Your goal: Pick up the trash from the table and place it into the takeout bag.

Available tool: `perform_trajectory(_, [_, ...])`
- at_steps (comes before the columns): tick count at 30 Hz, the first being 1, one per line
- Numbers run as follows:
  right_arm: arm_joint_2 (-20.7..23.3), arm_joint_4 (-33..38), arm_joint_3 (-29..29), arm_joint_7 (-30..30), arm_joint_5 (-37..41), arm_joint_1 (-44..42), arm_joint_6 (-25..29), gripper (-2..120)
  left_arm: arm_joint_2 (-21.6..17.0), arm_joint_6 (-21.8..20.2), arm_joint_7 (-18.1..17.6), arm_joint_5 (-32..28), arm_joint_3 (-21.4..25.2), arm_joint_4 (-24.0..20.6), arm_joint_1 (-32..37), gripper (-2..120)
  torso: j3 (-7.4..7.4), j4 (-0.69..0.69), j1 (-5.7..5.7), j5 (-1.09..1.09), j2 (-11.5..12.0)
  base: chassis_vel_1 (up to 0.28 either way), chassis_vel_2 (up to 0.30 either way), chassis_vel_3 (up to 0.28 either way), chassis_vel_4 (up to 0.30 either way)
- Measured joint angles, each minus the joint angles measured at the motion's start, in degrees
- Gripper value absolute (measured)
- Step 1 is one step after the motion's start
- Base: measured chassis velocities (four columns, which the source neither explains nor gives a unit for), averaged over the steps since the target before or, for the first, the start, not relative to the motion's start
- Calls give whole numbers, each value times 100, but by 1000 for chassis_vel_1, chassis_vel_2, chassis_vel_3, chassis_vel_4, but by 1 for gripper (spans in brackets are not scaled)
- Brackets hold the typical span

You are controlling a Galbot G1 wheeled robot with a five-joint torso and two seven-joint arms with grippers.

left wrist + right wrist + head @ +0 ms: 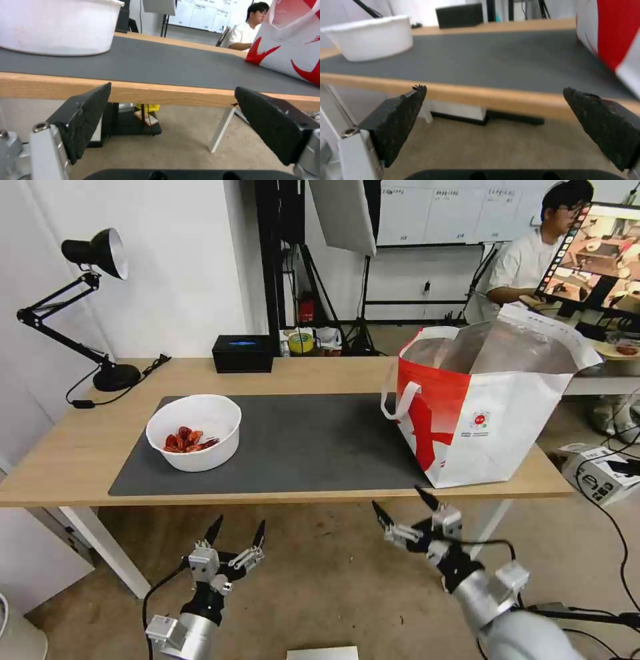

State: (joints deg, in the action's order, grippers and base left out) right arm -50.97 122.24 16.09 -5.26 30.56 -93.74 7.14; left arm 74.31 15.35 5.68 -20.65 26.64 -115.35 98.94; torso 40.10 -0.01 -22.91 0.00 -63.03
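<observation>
Bowl: we see the white round bowl (194,432) with red shells in it standing upright on the left part of the dark grey mat (300,447), on the table (80,447); nothing touches it
Bag: the takeout bag (487,407) stands open-mouthed at the right end of the table, its foil lining showing, well apart from the bowl, with bare mat between the two
Left gripper: our left gripper (235,535) hangs below and in front of the table's near edge, fingers spread wide and holding nothing; in the left wrist view the two black pads (88,117) frame the table edge, with the bowl (56,26) up and beyond it
Right gripper: our right gripper (403,507) also sits below the near edge, closer to the bag's side, jaws parted wide and empty; in the right wrist view the bowl (370,37) lies far across the mat and the bag (610,37) close by
Key relation: the bowl lies forward of, above and slightly left of the left gripper; we judge the left arm clearly nearer to it than the right
Bowl axis: round, so no long axis governs the approach; we judge the rim the likeliest place to grip
Other trash: we make out no tray, wrapped ball or tissue on the table top
</observation>
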Motion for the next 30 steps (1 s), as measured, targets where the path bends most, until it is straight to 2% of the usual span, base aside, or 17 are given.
perform_trajectory(8, [-187, -235, -264, -240, -203, 85, 255, 100, -15, 1, 2, -19, 4, -38, -10, 100, 1, 1, -1, 0, 0, 0, 0, 0, 0])
perform_trajectory(20, [-178, -241, -280, -248, -213, 85, 245, 100, -30, -43, -72, -56, 130, -145, 1, 100, 1, 1, -1, -1, 0, 0, 0, 0, 0])
perform_trajectory(24, [-175, -238, -280, -248, -209, 90, 234, 100, -398, -482, -443, -534, 502, -514, -491, 100, 1, 1, -1, 0, 0, 0, 0, 0, 0])
perform_trajectory(27, [-174, -238, -279, -248, -208, 91, 232, 100, -532, -631, -578, -743, 576, -604, -646, 100, 1, 1, -1, -1, 0, 0, 0, 0, 0])
perform_trajectory(28, [-174, -236, -280, -248, -206, 92, 229, 100, -813, -882, -879, -1132, 705, -720, -919, 100, 1, 0, -1, -1, 1, 0, 0, 0, 0])
perform_trajectory(30, [-173, -235, -279, -248, -204, 93, 227, 100, -1191, -1109, -1208, -1548, 855, -755, -1191, 100, 1, 0, -1, -1, 1, 0, 0, 0, 0])
